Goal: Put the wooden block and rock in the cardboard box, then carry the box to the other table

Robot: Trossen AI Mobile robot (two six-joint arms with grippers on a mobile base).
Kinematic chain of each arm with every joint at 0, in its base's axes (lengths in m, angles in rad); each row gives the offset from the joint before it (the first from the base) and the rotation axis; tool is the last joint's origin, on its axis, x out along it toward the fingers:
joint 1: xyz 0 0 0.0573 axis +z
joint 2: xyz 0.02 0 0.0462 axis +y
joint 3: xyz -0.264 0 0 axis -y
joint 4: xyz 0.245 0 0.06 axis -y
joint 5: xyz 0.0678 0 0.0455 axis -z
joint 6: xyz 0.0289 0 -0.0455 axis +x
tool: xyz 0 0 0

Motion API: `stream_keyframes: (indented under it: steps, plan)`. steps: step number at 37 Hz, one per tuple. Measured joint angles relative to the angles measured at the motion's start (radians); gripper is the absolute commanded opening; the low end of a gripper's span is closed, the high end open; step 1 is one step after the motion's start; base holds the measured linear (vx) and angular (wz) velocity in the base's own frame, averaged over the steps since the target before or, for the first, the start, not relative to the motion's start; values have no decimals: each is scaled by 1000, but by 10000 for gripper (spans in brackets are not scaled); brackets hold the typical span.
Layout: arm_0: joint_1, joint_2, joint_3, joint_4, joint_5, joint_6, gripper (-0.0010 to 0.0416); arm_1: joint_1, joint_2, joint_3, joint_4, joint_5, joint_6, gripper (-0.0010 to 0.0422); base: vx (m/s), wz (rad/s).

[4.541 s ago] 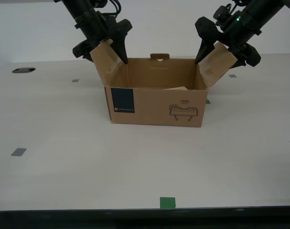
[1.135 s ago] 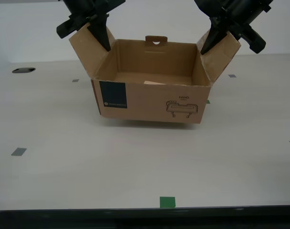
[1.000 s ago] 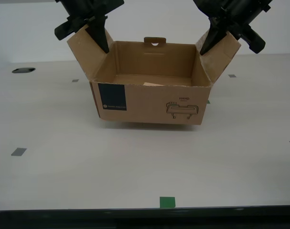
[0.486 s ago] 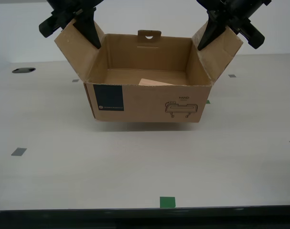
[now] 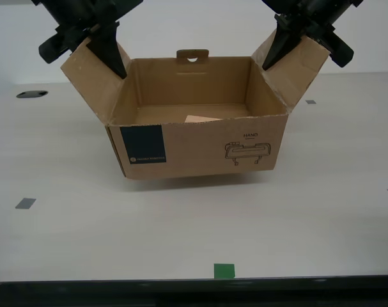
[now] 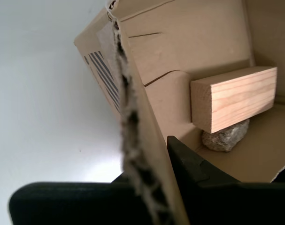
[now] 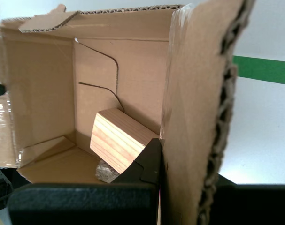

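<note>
Briefly, exterior view, left to right. Dark round spot (image 5: 31,94) on the pale tabletop (image 5: 194,224) at far left; grey tape square (image 5: 25,203) lower left.

Upper-left gripper (image 5: 85,57), black, jaws clenched across the box's left flap (image 5: 91,80), one finger inside and one outside. I cannot tell from the wrist views whether this arm is first or second.

Cardboard box (image 5: 200,150) sits mid-frame, open top, both side flaps pulled up and outward. Navy label (image 5: 142,144) on the left of the front, "HAND" drawing (image 5: 248,152) on the right. A shadow lies under the base; the box looks raised off the tabletop and slightly tilted. A pale corner of the wooden block (image 5: 203,118) shows over the front wall, left of centre inside.

Green tape square (image 5: 224,271) at bottom centre.

Upper-right gripper (image 5: 305,54), jaws clenched on the right flap (image 5: 296,67) the same way.

First wrist view: my first gripper (image 7: 180,168) grasps a flap edge, inner finger (image 7: 149,161) against the cardboard. The block lies tilted on the box floor, with the rock (image 7: 106,172) touching its lower end, partly hidden.

Second wrist view: my second gripper (image 6: 147,164) grasps the other flap. The block's end rests on top of the rock, in a corner of the box.
</note>
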Motion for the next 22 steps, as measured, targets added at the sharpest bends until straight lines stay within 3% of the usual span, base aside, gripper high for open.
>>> stream_keyframes:
  steps: [22]
  plan:
    - [45,0,0,-24,7,3,-1,-13,-14,-49,16,-2,-3,-1,0,36]
